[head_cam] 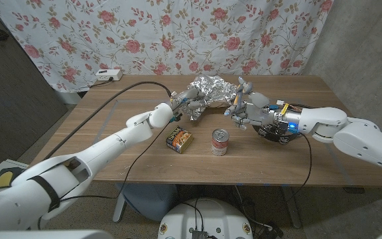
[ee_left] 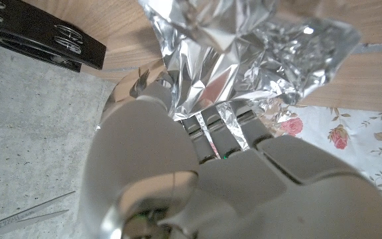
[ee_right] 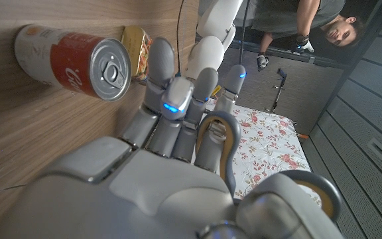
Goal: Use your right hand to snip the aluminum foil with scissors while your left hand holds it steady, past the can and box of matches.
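The foil (head_cam: 207,91) is gripped by the left hand (head_cam: 183,105) while scissors (ee_right: 221,143) are held in the right hand (head_cam: 247,106); no cut is yet visible.

No readable text on any object but the small tin, which reads SPAM.
The can (head_cam: 220,142) has a red and white label, too small and blurred to read.
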`<state>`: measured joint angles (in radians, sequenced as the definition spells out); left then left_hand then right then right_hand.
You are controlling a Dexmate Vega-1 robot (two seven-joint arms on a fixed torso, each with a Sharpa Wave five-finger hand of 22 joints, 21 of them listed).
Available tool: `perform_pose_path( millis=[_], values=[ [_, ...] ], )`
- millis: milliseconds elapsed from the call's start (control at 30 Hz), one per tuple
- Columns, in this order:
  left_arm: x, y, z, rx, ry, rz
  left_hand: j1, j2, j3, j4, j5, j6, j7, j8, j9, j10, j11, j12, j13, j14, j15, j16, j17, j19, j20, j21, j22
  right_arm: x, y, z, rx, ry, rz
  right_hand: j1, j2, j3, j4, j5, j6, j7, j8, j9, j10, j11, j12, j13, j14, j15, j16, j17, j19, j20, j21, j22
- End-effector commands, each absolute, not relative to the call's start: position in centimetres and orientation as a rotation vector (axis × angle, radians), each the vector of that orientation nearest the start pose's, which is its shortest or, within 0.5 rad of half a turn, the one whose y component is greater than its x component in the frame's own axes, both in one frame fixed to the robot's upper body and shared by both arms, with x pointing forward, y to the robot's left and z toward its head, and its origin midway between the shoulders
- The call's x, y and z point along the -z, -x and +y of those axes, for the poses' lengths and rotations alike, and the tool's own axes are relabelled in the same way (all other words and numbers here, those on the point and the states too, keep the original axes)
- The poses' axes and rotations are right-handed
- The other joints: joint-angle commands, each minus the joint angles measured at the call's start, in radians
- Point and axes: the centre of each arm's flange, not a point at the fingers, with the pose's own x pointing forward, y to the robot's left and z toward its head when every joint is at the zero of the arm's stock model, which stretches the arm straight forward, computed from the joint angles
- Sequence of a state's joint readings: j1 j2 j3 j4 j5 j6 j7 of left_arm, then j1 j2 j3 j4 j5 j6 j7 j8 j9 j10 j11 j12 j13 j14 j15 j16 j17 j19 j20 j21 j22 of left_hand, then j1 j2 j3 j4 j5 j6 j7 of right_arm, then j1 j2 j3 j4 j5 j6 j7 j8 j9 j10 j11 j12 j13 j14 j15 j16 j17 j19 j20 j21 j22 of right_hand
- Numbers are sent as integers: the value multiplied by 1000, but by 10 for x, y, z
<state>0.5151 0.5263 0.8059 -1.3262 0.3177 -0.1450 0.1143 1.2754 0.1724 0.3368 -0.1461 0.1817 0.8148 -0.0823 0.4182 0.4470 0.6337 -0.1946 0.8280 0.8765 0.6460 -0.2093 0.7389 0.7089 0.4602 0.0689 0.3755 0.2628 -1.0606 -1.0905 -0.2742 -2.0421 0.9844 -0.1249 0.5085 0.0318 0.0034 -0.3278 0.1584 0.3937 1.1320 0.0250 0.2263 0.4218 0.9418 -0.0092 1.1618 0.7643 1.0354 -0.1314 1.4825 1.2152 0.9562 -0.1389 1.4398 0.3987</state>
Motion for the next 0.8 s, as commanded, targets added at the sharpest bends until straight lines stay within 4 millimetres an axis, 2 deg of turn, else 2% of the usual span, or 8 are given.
perform_pose_path(
  millis=[33,267,800],
  values=[
    [-19,-649,132,128,-1079,-872,1,5,14,2,6,1,7,13,12,-4,1,-4,4,29,-19,-10,1,10,-6,10,4,-7,-475,-223,-1017,320,-312,5,8,-5,-5,-6,-38,84,7,4,-2,-5,6,-2,-28,-78,-7,0,-7,-43,6,-2],
    [-16,-648,131,109,-1099,-889,3,-1,23,0,9,7,13,23,23,1,0,-11,4,36,-21,-21,-1,16,-9,19,6,-7,-473,-219,-1035,342,-289,6,5,-7,-6,-8,-43,86,6,4,-4,-3,12,1,-26,-78,-8,1,-8,-43,9,-2],
    [-18,-644,125,7,-1121,-960,6,-4,31,0,14,10,5,35,40,0,-2,-14,13,44,-24,-39,-1,24,-13,32,10,-5,-474,-217,-1056,366,-258,6,0,-8,-7,-11,-50,91,5,4,-10,-1,16,-9,-22,-79,-25,-5,-4,-49,8,-14]
  ],
)
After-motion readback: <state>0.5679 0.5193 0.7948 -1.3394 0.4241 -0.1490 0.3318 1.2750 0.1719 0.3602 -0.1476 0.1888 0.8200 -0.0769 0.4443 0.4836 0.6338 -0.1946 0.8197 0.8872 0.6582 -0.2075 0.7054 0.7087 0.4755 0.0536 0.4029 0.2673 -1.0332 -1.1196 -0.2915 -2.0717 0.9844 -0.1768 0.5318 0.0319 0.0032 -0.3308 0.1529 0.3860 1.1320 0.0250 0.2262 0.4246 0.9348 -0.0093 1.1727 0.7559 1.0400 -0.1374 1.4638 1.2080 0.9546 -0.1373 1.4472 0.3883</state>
